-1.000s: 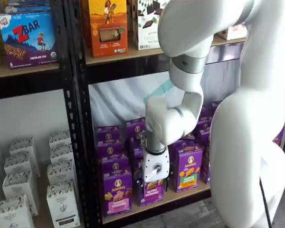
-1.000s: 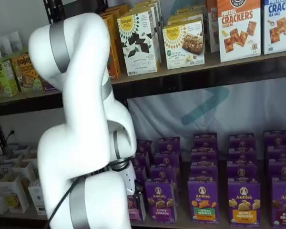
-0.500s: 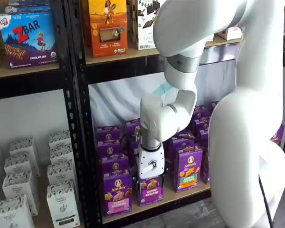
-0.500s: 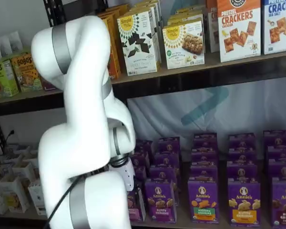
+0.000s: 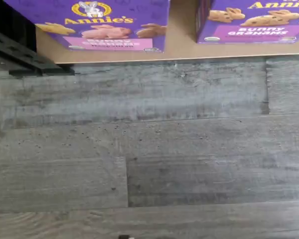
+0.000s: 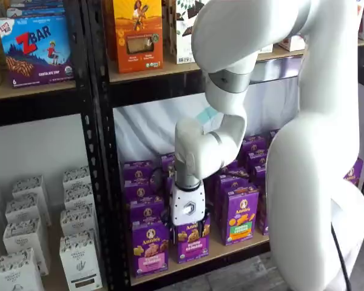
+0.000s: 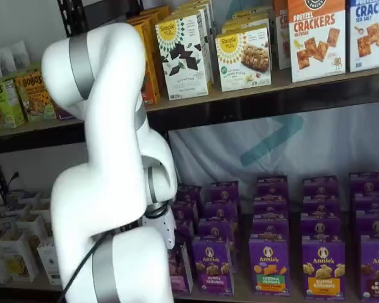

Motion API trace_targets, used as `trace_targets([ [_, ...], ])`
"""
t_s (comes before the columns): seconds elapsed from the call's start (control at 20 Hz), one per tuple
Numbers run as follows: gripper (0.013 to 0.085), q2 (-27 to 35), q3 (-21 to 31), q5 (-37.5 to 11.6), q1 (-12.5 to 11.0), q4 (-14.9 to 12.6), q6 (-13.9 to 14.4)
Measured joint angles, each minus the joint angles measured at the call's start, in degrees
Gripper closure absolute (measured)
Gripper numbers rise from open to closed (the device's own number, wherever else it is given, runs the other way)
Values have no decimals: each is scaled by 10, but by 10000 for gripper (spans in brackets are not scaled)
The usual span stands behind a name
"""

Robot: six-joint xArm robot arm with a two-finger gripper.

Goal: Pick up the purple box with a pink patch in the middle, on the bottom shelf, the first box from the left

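Note:
The purple box (image 6: 150, 247) with the pink label band stands upright at the left front of the bottom shelf (image 6: 233, 247). In the wrist view the purple box (image 5: 105, 22) shows at the front edge of the shelf board (image 5: 182, 47). In a shelf view it is (image 7: 177, 270) mostly hidden behind my arm. My gripper (image 6: 188, 224) hangs with its white body in front of the neighbouring violet-label carton (image 6: 193, 240), just right of the purple box. Its fingers do not show clearly, but they are open. It holds nothing that I can see.
Several more purple Annie's cartons fill the bottom shelf, among them a green-label one (image 6: 241, 216) and Bunny Grahams (image 5: 254, 20). A black rack post (image 6: 100, 182) stands left of the purple box. White cartons (image 6: 79, 257) sit in the left bay. Grey plank floor (image 5: 149, 149) lies below.
My gripper has moved left and slightly up along the shelf front, from over the violet-label carton's right side towards the purple box. The boxes have not moved.

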Motion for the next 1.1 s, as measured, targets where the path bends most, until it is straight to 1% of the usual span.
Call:
trace_targets([
  [0.2,130,6,-11,0,11,13,-2],
  [0.3,130,11,-18,2,15,9,6],
  [0.5,130,22,-30,2,23,13,11],
  [0.6,130,28,-36,0,25,7,19],
  [0.65,130,32,-41,0,25,1,25],
  [0.8,130,41,-51,1,24,0,25],
  [1.0,130,52,-65,11,20,-9,29],
  [1.1,130,56,-68,12,18,-8,26],
])
